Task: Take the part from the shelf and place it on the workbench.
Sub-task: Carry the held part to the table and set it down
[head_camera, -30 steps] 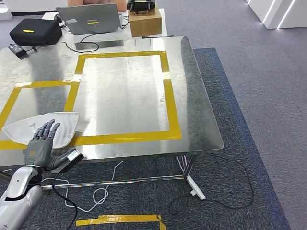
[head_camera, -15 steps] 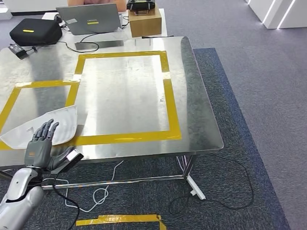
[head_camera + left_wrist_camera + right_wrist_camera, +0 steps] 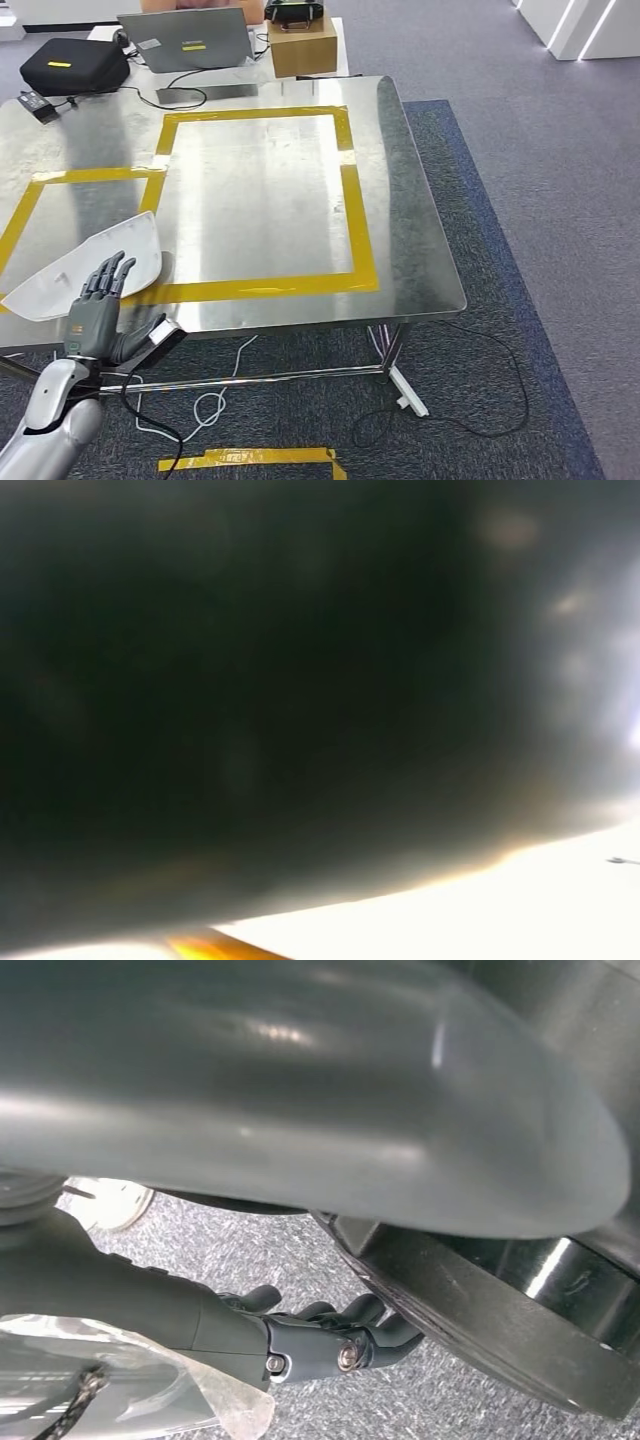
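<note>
The part [image 3: 72, 272] is a flat white plastic panel with a curved outline. It lies on the steel workbench [image 3: 256, 200] at its front left, over the yellow tape, with its right end lifted. My left hand [image 3: 102, 310] is at the workbench's front edge. Its fingers [image 3: 109, 275] are straight and spread over the part's near edge, and its thumb [image 3: 155, 335] sticks out sideways below the table edge. I cannot tell whether the fingers press on the part. My right hand [image 3: 302, 1340] hangs over the carpet with loosely bent fingers and holds nothing.
Yellow tape [image 3: 355, 200] marks two rectangles on the workbench. A laptop [image 3: 189, 40], a black case [image 3: 72, 65] and a cardboard box [image 3: 302, 45] stand at the back. Cables [image 3: 211, 405] lie on the carpet under the table.
The part has turned and tilted, its right end rising and its left end sliding toward the left. My left hand has moved slightly right and down along the front edge.
</note>
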Robot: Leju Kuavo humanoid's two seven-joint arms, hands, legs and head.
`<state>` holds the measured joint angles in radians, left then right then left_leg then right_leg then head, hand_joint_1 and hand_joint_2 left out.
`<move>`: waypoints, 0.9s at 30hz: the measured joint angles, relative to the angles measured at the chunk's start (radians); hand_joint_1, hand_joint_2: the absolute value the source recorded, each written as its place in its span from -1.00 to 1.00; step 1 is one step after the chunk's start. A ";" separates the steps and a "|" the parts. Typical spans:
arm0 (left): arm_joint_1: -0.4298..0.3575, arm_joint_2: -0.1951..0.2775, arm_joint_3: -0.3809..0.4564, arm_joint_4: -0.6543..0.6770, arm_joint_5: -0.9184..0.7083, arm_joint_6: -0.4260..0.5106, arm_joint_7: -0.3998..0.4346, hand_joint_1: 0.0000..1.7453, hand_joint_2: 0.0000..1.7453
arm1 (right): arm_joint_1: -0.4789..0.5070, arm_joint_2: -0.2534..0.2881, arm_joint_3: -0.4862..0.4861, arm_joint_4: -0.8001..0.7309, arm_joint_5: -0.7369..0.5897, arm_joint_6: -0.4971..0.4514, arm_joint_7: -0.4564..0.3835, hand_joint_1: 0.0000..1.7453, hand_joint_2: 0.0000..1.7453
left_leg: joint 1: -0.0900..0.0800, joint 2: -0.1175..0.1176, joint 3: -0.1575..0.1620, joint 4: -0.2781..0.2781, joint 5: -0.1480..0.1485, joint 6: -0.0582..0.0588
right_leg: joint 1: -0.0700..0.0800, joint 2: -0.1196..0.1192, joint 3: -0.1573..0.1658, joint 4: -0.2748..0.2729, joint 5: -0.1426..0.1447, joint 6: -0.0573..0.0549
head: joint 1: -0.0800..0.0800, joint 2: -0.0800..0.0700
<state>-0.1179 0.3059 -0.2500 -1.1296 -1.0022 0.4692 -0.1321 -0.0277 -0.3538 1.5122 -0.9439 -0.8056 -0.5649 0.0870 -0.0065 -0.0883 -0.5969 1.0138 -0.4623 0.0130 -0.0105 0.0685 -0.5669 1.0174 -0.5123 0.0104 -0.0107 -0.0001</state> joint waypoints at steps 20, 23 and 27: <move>0.007 -0.041 -0.073 -0.172 -0.014 -0.147 0.112 -1.00 -1.00 | 0.001 -0.031 0.000 -0.068 -0.071 -0.048 0.001 -1.00 -1.00 | 0.000 0.000 0.000 0.000 0.000 0.001 | 0.000 0.000 0.001 -0.002 0.000 0.000 | 0.000 0.000; 0.008 -0.042 -0.080 -0.189 -0.013 -0.151 0.114 -1.00 -1.00 | 0.001 -0.031 0.000 -0.068 -0.076 -0.045 0.000 -1.00 -1.00 | 0.000 0.000 0.000 0.000 0.000 0.001 | 0.000 0.000 0.001 -0.002 0.000 0.000 | 0.000 0.000; 0.008 -0.041 -0.088 -0.202 -0.012 -0.152 0.115 -1.00 -1.00 | 0.000 -0.031 0.000 -0.068 -0.078 -0.043 -0.002 -1.00 -1.00 | 0.000 0.000 0.000 0.000 0.000 0.001 | 0.000 0.000 0.001 -0.002 0.000 0.000 | 0.000 0.000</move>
<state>-0.1097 0.2646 -0.3379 -1.3311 -1.0141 0.3170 -0.0174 -0.0273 -0.3845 1.5122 -1.0121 -0.8835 -0.6075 0.0851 -0.0067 -0.0883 -0.5968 1.0138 -0.4628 0.0137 -0.0109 0.0683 -0.5660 1.0158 -0.5124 0.0106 -0.0109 0.0000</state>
